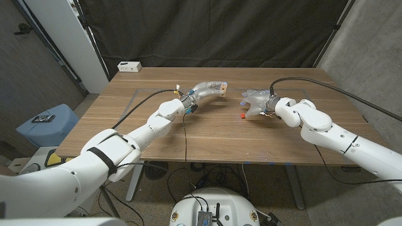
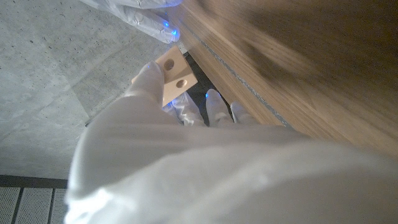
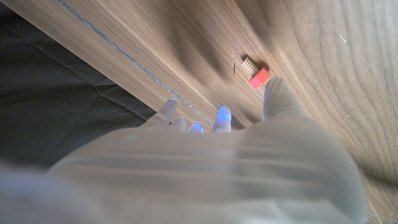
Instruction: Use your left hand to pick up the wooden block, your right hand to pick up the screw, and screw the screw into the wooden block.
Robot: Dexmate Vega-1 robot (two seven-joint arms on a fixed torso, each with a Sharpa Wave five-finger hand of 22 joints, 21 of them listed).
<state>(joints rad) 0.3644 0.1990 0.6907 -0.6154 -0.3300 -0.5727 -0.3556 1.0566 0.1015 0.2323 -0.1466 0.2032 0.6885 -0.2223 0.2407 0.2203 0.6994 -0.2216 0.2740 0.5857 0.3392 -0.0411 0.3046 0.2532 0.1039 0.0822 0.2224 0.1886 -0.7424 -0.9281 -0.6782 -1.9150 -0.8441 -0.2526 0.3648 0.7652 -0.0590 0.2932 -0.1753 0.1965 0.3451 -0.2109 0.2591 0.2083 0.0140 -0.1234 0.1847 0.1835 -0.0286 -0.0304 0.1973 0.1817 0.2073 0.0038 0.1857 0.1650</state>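
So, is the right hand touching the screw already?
Apart. In the right wrist view, bare table shows between the right hand fingertips and the red-headed screw, which lies on the wooden table.

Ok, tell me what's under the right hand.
The red-headed screw lies on the bare table just past the right hand's fingertips, not held. What lies directly beneath the palm is covered.

Left hand (image 2: 186, 134) holds wooden block (image 2: 173, 78) in fingers (image 2: 214, 106); two holes visible; table (image 2: 298, 68) beside.
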